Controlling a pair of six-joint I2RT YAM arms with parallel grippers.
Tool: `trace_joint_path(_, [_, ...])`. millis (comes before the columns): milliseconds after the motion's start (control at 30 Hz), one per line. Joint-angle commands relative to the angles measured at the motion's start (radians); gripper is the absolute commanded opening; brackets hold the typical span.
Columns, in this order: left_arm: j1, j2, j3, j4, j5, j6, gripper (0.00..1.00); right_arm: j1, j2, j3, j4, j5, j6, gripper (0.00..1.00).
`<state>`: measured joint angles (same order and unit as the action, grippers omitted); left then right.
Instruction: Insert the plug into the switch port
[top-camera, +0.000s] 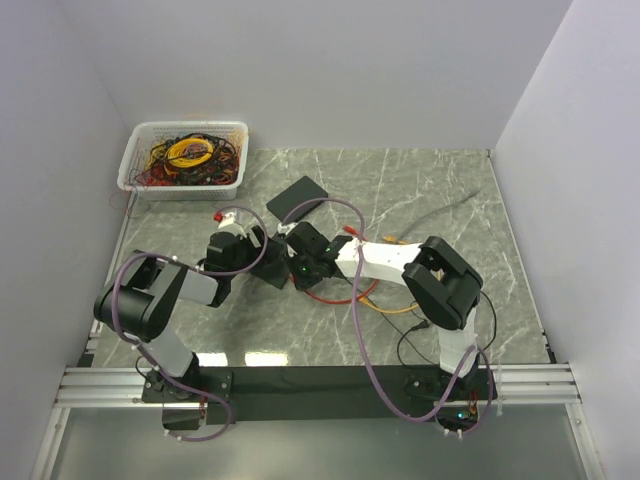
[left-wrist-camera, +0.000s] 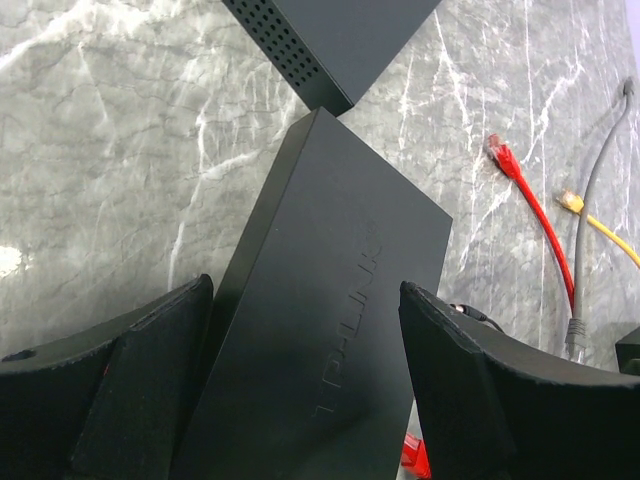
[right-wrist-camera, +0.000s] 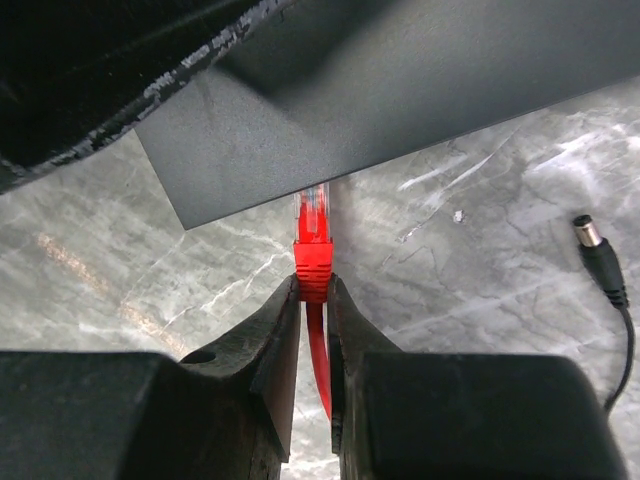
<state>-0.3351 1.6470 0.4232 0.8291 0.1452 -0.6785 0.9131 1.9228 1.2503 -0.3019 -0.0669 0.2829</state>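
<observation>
The black switch (left-wrist-camera: 330, 300) lies on the marble table between my left gripper's (left-wrist-camera: 305, 290) wide-set fingers, which press against its two long sides. From above, that gripper (top-camera: 262, 256) and my right gripper (top-camera: 303, 264) meet at the table's middle. My right gripper (right-wrist-camera: 313, 285) is shut on the red plug (right-wrist-camera: 313, 250), holding it by its boot. The plug's clear tip points at the switch's (right-wrist-camera: 400, 90) front edge and reaches just under it. The port itself is hidden. A bit of the red plug (left-wrist-camera: 413, 458) shows by the switch's near corner.
A second black box (top-camera: 297, 198) with vent holes lies just beyond the switch. Loose red (left-wrist-camera: 500, 155), yellow (left-wrist-camera: 572, 202) and grey (left-wrist-camera: 590, 200) cables lie to the right. A black barrel power plug (right-wrist-camera: 597, 250) rests nearby. A white basket (top-camera: 190, 124) of tangled cables stands at the back left.
</observation>
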Motion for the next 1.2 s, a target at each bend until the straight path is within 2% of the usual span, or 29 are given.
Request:
trace_joint_path(0, [-0.018, 0.046, -0.004, -0.059, 0.102, -0.001, 0.82, 0.015, 0.028, -0.015, 0.145, 0.022, 0.004, 0.0])
trace_joint_path(200, [-0.018, 0.099, 0.011, -0.048, 0.149, 0.016, 0.82, 0.015, 0.018, -0.037, 0.187, 0.047, 0.004, 0.0])
trace_joint_path(500, [-0.031, 0.139, 0.012, -0.041, 0.163, 0.043, 0.8, 0.015, 0.009, -0.003, 0.15, 0.151, -0.043, 0.0])
trace_joint_path(833, [-0.065, 0.154, 0.0, -0.018, 0.18, 0.071, 0.71, 0.015, -0.007, 0.089, 0.066, 0.245, -0.159, 0.0])
trace_joint_path(1167, [-0.077, 0.169, -0.001, 0.004, 0.221, 0.092, 0.66, 0.017, 0.002, 0.1, 0.083, 0.222, -0.214, 0.0])
